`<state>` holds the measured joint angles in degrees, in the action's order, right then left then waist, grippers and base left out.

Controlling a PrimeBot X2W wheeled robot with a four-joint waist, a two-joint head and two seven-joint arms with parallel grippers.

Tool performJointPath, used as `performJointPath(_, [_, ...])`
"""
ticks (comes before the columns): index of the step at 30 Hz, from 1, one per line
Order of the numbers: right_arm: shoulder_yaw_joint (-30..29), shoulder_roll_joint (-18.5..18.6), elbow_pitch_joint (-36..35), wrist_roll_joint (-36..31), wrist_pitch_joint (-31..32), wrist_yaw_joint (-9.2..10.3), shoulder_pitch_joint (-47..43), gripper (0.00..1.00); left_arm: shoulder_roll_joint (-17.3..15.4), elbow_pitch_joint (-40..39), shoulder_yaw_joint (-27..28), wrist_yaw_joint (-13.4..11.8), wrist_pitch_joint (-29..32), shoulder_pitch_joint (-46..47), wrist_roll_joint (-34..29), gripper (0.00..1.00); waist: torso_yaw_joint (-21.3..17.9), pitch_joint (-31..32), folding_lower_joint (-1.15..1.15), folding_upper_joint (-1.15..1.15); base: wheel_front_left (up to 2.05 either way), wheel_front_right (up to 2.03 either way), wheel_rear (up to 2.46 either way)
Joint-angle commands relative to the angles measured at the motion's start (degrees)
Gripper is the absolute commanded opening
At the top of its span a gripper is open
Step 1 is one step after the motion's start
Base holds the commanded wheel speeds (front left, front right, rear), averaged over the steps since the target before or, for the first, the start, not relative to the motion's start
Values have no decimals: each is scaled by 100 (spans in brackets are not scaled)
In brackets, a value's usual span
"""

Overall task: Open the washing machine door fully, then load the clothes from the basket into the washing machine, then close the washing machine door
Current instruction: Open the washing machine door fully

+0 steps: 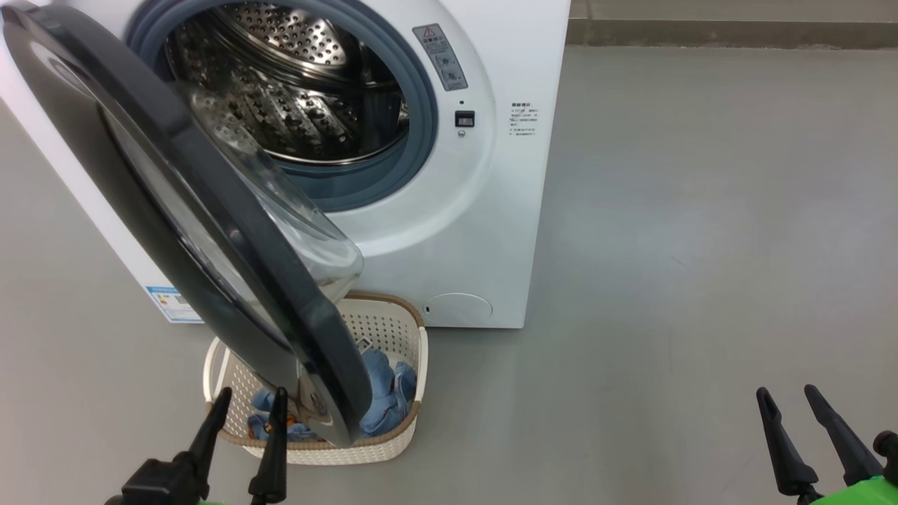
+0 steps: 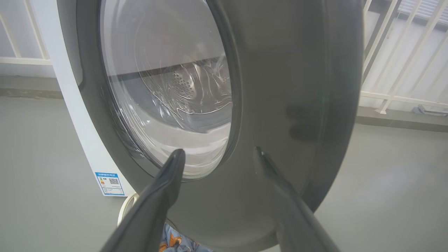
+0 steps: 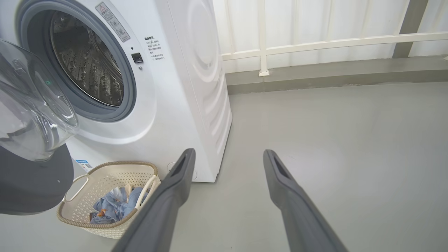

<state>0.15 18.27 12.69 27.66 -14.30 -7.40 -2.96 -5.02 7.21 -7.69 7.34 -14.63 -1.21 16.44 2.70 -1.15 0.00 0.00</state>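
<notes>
inside the basket point(image 1: 393, 330), the clothes point(image 1: 382, 396)

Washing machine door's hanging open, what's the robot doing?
The robot is doing laundry. Its left claw, open, is close to the outer face of the washing machine door, which is swung partway out over the basket. The blue clothes lie in the basket on the floor, and the drum looks empty, so nothing is loaded yet. The right claw hangs open off to the side, holding nothing.
</notes>
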Motion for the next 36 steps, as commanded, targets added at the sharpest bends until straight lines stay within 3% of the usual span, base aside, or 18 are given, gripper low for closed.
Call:
performJointPath(1, [48, 113, -115, -78, -70, -9, -20, 100, -52, -125, 195, 14, -37, 133, -40, 100, 4, -1, 0, 0, 0, 0, 0])
performJointPath(6, [6, 58, -90, -108, -70, -9, -54, 100, -35, -70, 225, 14, -37, 136, -31, 100, 7, 1, 0, 0, 0, 0, 0])
performJointPath(7, [3, 52, -88, -110, -70, -9, -55, 100, -31, -48, 231, 14, -37, 137, -22, 65, 7, 3, 0, 0, 0, 0, 0])
performJointPath(8, [-1, 46, -90, -114, -70, -9, -56, 100, -28, -32, 235, 14, -37, 144, -19, 5, 7, 5, 0, 0, 0, 0, 0])
performJointPath(9, [-2, 42, -91, -116, -70, -9, -60, 100, -23, -23, 257, 14, -37, 156, -22, 0, 9, 9, 0, 0, 0, 0, 0])
performJointPath(15, [-27, 22, -120, -134, -70, -9, -75, 100, 82, -269, 633, 14, -37, 256, 15, 0, 29, 25, 0, 0, 0, 0, 0])
performJointPath(22, [-57, 11, -165, -152, -70, -9, -102, 100, 198, -1320, 1127, -15, -37, 414, 88, 0, 59, 8, 0, 0, 0, 0, 0])
performJointPath(28, [-114, 19, -176, -160, -70, -9, -79, 100, 212, -2729, 432, -445, -37, 540, 117, 0, 64, -78, 0, 0, 0, 0, 0])
performJointPath(33, [-141, 1, -178, -172, -70, -9, -50, 100, 212, -2946, -369, -517, -37, 607, 67, 0, 49, -129, 0, 0, 0, 0, 0])
performJointPath(36, [-135, -20, -185, -184, -70, -9, -17, 100, 213, -2681, -936, -502, -37, 663, 55, 0, 27, -175, 0, 0, 0, 0, 0])
